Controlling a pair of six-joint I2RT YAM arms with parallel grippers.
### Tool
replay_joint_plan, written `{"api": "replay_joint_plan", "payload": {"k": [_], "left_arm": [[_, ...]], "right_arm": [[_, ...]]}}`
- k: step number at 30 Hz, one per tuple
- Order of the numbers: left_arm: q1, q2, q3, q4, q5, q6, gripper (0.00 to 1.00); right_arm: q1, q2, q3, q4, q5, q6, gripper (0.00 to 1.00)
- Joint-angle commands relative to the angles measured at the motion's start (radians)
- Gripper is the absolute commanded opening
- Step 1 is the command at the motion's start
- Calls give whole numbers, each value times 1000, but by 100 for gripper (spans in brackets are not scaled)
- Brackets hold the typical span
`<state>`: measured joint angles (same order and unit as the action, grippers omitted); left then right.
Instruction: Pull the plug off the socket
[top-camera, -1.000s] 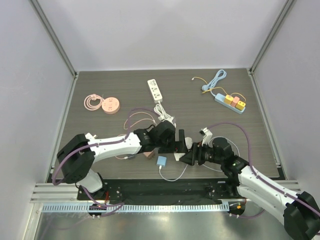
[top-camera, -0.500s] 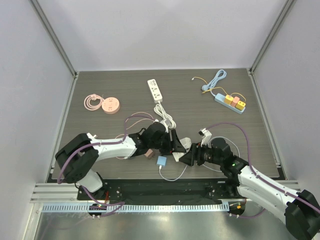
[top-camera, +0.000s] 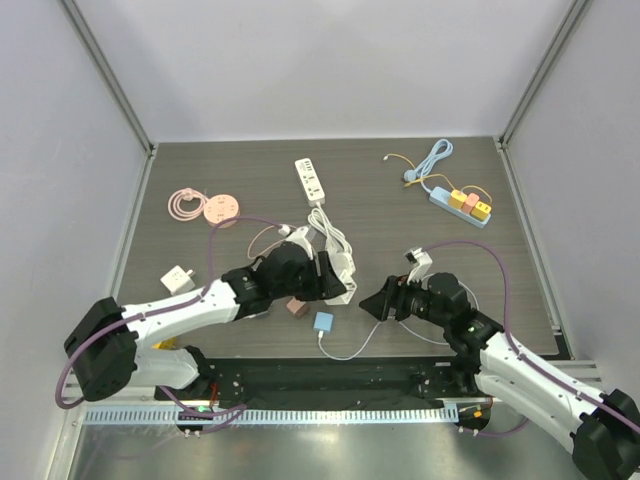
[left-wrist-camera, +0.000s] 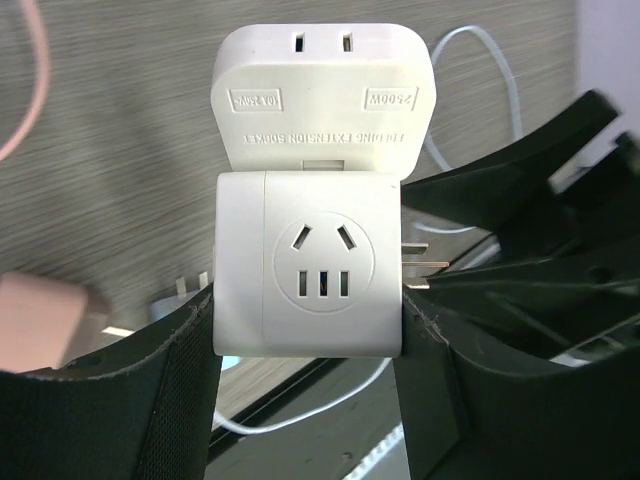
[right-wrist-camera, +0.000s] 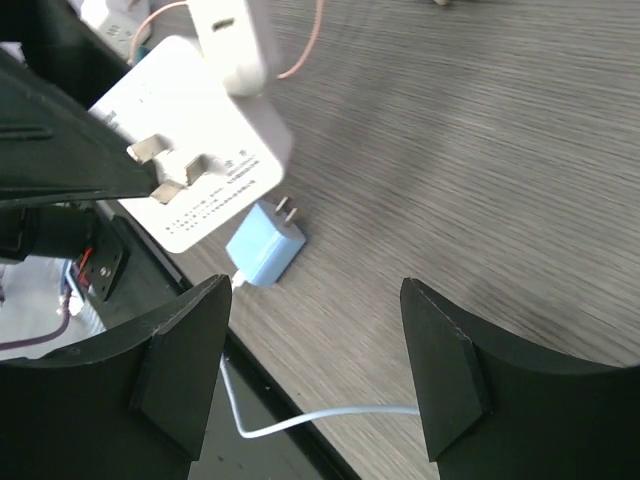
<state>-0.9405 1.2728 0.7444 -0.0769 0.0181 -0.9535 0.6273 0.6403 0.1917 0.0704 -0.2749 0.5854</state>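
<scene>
While the left hand (left-wrist-camera: 305, 345) clamped the seemingly light, rigid cube socket (left-wrist-camera: 300, 270), its smooth flat plug (left-wrist-camera: 322, 95) offered side edges to the open right hand (right-wrist-camera: 312, 310).

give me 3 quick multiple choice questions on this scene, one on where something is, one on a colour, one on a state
1. Where is the blue charger?
A plugged into a strip
B lying on the table near its front edge
C hanging off the edge

2. What colour is the round socket at back left?
A pink
B green
C black

3. The left fingers are
A open and empty
B out of view
C shut on the white adapter

Answers: B, it lies loose on the wood with its prongs bare; A, the top view shows it pink; C, the left wrist view shows the cube clamped between both fingers.
</scene>
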Motion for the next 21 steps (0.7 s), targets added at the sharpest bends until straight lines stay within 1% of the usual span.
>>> {"api": "replay_joint_plan", "payload": {"k": [1,7,11,12,14,15,18,19,21], "left_arm": [[-1,-53,-14,-84,-82,81,0],[-3,-70,-45,-47,-67,91,0],[-12,-53,-60,-1,-34,68,0],[-29,-49,-62,3,-35,67,0],[-50,-35,-56,6,-49,64,0],[-70,-33,-54,6,-58,58,0],[-113,-27,-40,6,-98,71,0],[-121,-29,-34,-9,-112,76,0],[-138,-21,-14,-27,-135,84,0]], "right_arm": [[-6,1,21,-24,36,10,74],[-6,-5,94,-61,69,62,76],[-6,37,162,-64,88,73,78],[-6,53,167,-63,86,80,77],[-6,88,175,-26,72,97,75],[-6,128,176,-14,65,108,72],[-6,191,163,83,25,158,69],[-6,205,157,135,14,168,69],[-6,234,155,163,2,182,68]]}}
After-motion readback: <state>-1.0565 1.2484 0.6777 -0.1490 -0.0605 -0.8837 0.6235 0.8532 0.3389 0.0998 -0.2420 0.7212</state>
